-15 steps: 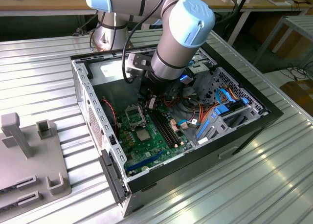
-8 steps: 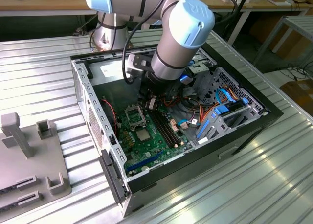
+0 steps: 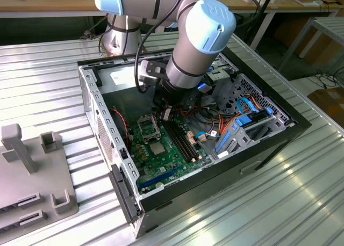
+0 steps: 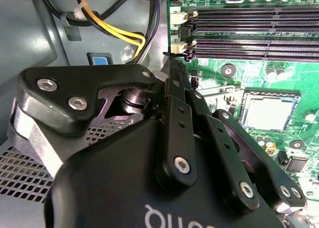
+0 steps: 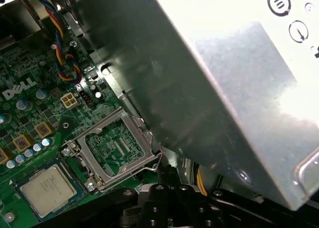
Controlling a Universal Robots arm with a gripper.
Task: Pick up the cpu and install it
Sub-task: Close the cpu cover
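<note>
From the exterior view's left: one hinged-open socket frame (image 3: 146,127), one cpu (image 3: 157,147) lying flat on the motherboard (image 3: 161,168) just beside it, my one gripper (image 4: 172,71), fingers clenched together, near that frame, then four black memory slots (image 4: 254,34).

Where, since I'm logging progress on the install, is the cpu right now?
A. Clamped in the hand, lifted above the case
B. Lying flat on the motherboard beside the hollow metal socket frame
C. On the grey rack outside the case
B: in the first wrist view the cpu lies flat on the motherboard, right beside the hollow socket frame.
</note>
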